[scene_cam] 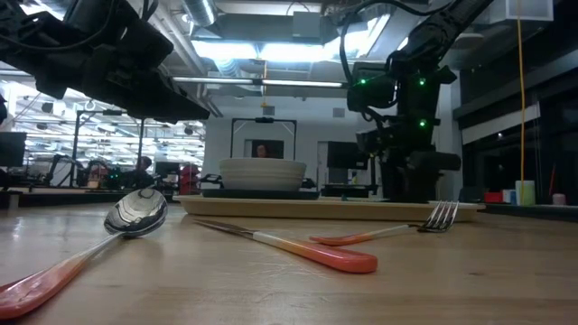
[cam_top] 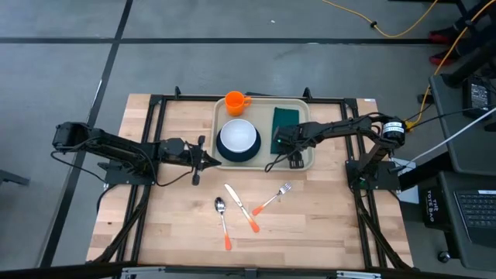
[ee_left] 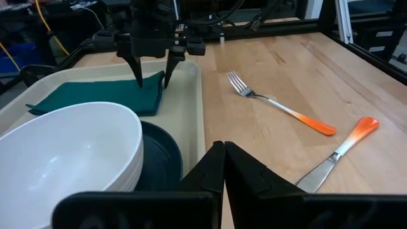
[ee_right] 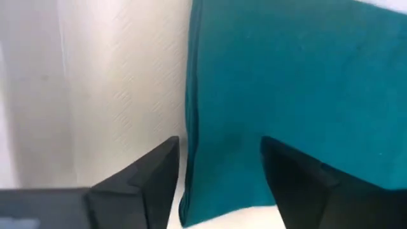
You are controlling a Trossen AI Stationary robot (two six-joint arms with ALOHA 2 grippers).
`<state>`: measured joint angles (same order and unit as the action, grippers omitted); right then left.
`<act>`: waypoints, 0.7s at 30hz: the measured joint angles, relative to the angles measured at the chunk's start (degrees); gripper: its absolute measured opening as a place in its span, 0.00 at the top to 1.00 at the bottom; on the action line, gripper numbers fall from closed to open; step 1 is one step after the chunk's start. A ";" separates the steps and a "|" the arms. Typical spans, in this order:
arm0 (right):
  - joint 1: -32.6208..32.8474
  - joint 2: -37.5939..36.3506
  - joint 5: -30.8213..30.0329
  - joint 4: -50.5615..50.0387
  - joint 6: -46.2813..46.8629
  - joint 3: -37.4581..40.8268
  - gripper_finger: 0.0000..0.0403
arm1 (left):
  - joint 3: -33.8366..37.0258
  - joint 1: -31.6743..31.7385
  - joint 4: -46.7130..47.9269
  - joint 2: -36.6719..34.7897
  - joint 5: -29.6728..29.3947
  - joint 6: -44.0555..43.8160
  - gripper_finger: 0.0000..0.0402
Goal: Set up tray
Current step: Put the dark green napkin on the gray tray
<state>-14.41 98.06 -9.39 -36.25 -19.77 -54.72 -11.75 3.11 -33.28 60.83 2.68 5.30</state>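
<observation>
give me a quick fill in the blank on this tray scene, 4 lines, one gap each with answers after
1. The white bowl sits on a dark ____ inside the tray.
2. The right hand stands open over the green ____.
3. The orange mug stands at the tray's ____ edge, away from the cutlery.
4. The spoon, knife and fork lie on the ____, outside the tray.

Missing words: plate; napkin; far; table

Green napkin (ee_right: 299, 83) lying on beige tray (ee_right: 121, 76), right gripper (ee_right: 219, 172) fingers spread over its edge
</observation>
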 joint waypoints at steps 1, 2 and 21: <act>0.00 0.00 -0.23 -0.44 0.00 0.00 0.43 | 0.00 0.00 0.00 -0.02 0.00 -0.02 0.99; 0.00 0.00 -0.63 -0.96 0.09 0.00 0.42 | 0.00 0.00 0.00 -0.02 0.00 -0.02 0.99; -0.02 0.00 -5.62 -3.62 1.73 0.00 0.46 | 0.00 0.00 0.04 0.00 0.00 1.47 1.00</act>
<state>-14.44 98.06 -15.00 -39.88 -18.04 -54.72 -11.75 3.11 -33.24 60.84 2.68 6.76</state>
